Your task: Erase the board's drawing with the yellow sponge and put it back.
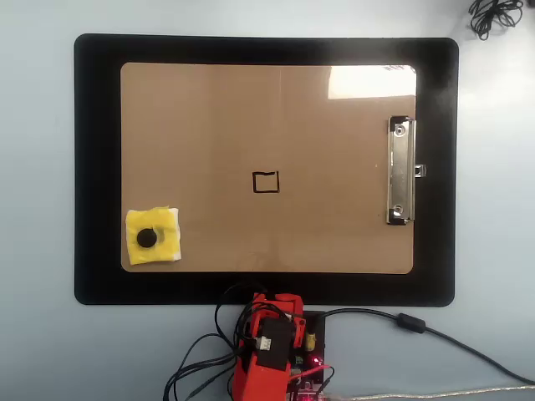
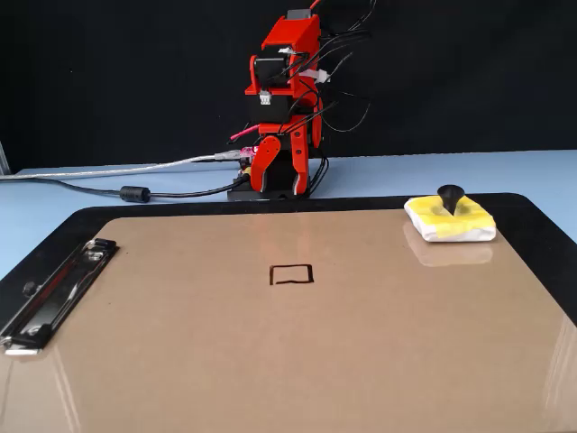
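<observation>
Looking at the fixed view, you see your gripper (image 2: 281, 167) folded at the arm's base, tip pointing down, off the board (image 2: 379, 361); whether its jaws are parted you cannot tell. Ahead of the jaws, mid-board, sits the drawing (image 1: 266, 182). The yellow sponge (image 1: 153, 237) rests on the board's near corner, well apart from the jaws, left in the overhead view.

The scene is looked down on from straight above in the overhead view, with the red arm (image 1: 267, 351) at the bottom edge and the whole clipboard (image 1: 217, 125) beyond it. In the fixed view, the arm (image 2: 287, 108) is faced from low and close across the clipboard (image 2: 270, 361). The drawn square (image 1: 266, 182) (image 2: 291, 274) is shared by the 2 views.
</observation>
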